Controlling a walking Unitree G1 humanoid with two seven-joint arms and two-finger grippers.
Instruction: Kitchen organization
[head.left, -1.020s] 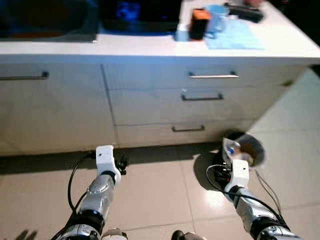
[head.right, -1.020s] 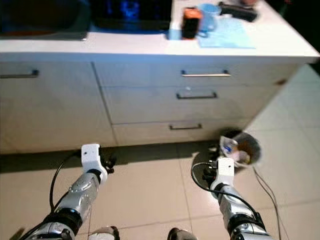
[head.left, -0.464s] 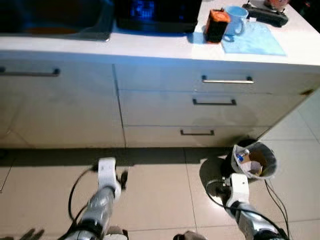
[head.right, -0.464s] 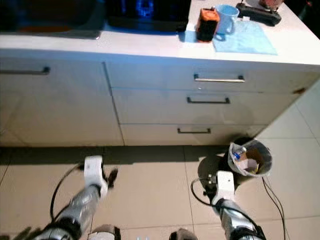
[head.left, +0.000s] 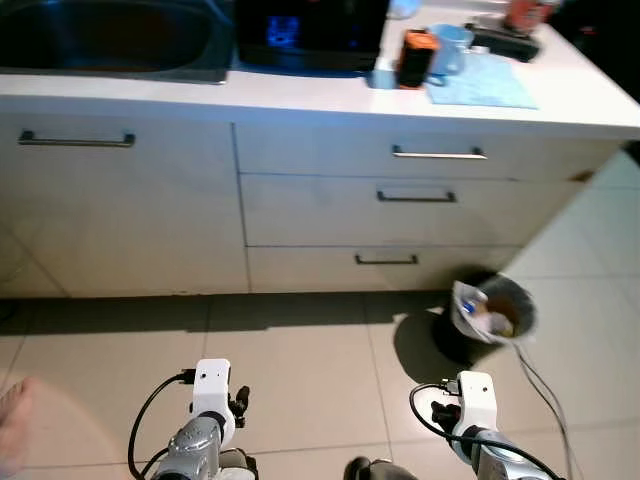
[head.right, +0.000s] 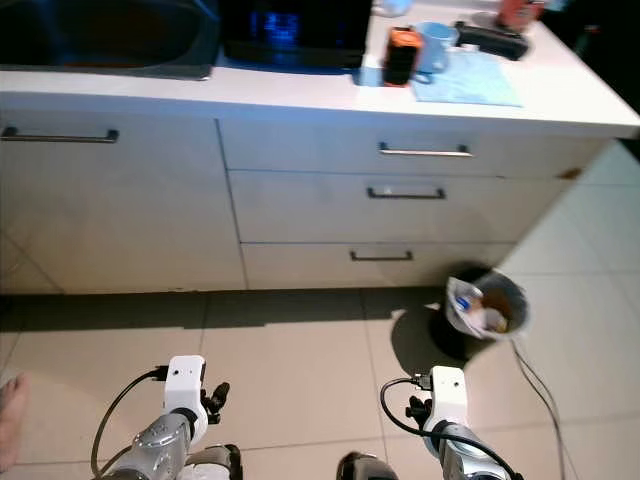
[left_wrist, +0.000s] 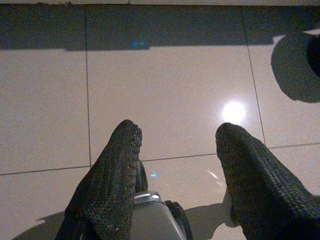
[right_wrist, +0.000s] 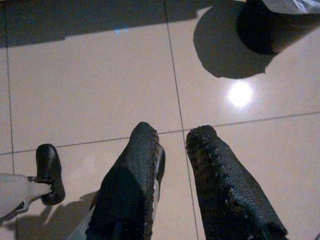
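A white counter (head.left: 300, 95) with three drawers (head.left: 420, 195) stands ahead of me. On it sit an orange and black container (head.left: 416, 58), a blue mug (head.left: 447, 48) and a blue cloth (head.left: 480, 82). Both arms hang low over the tiled floor, well short of the cabinets. My left gripper (left_wrist: 177, 132) is open, its fingers wide apart over bare tiles. The fingers of my right gripper (right_wrist: 175, 132) stand close together with nothing between them, pointing toward the dark bin (right_wrist: 275, 25).
A small bin (head.left: 490, 312) full of rubbish stands on the floor at the right, with a cable (head.left: 545, 385) trailing beside it. A dark sink (head.left: 100, 35) and a black appliance (head.left: 310, 30) sit on the counter. A blurred pinkish shape (head.left: 10, 425) shows at the left edge.
The camera has shifted only slightly, and the arms leave more floor uncovered. Both arms now sit lower in the picture and farther from the cabinets.
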